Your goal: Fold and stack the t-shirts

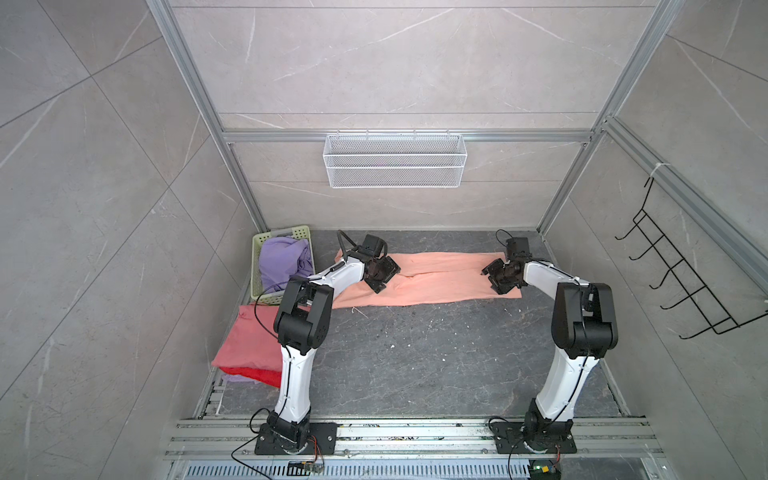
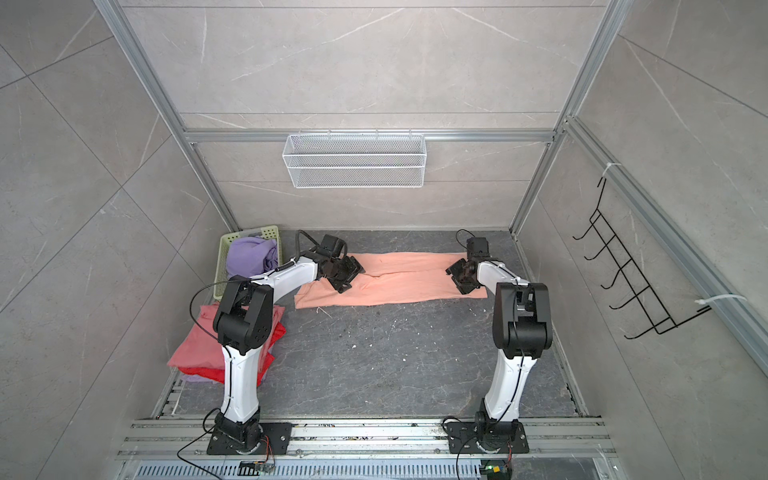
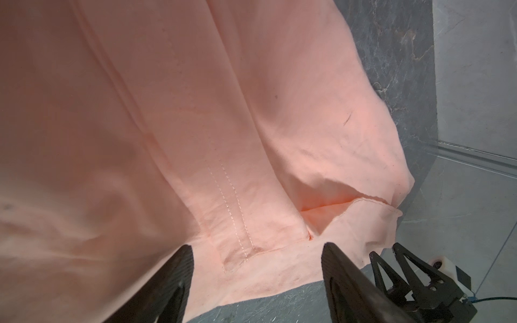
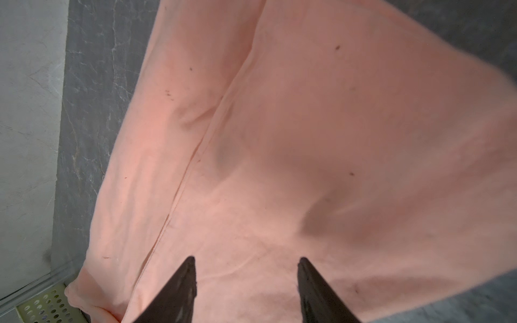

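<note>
A peach-pink t-shirt [image 1: 436,278] [image 2: 399,278] lies as a long folded strip across the back of the dark table; its print is hidden. Over the strip's left end hangs my left gripper [image 1: 382,275] [image 3: 257,246], open, its jaws either side of a stitched hem with nothing between them. My right gripper [image 1: 495,277] [image 4: 247,258] is open over the right end, with flat cloth below it. At the front left is a stack: a dusty rose tee [image 1: 249,340] on top, a red one [image 1: 257,376] and a lavender one [image 1: 237,378] below.
A pale green basket [image 1: 266,241] at the back left holds a crumpled lavender tee [image 1: 284,259]. A white wire basket [image 1: 395,160] hangs on the back wall and a black hook rack [image 1: 681,282] on the right wall. Bare tabletop [image 1: 436,353] lies in front of the strip.
</note>
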`<state>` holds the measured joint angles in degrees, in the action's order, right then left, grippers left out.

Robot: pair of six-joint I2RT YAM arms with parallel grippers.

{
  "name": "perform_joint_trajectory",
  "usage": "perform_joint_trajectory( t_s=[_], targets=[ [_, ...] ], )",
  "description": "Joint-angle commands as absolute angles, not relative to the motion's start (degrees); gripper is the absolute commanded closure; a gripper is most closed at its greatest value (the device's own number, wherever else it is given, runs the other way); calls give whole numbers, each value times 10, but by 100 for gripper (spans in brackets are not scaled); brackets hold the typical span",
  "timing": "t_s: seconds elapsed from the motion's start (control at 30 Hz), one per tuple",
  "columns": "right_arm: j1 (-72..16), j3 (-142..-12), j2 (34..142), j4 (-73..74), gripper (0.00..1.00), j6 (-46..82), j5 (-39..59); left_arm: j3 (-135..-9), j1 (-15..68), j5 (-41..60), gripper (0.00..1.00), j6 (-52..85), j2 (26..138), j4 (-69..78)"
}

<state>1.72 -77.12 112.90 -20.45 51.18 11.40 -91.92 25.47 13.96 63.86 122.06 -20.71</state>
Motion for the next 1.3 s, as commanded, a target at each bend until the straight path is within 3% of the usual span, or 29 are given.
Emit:
perform_joint_trajectory(
  t_s=[0.0,0.63,1.0,1.27],
  targets=[
    [14,-764,1146,-217,41,499,101,-931,255,145,25,666,1235,-189],
    [23,-783,1179,-232,41,491,98,-1008,254,141,27,636,1280,-98],
    [40,-795,1175,-242,41,481,105,-1145,246,193,28,613,1367,-59],
    [45,-799,1136,-241,41,441,100,-1071,242,112,27,559,1259,-148]
  ],
)
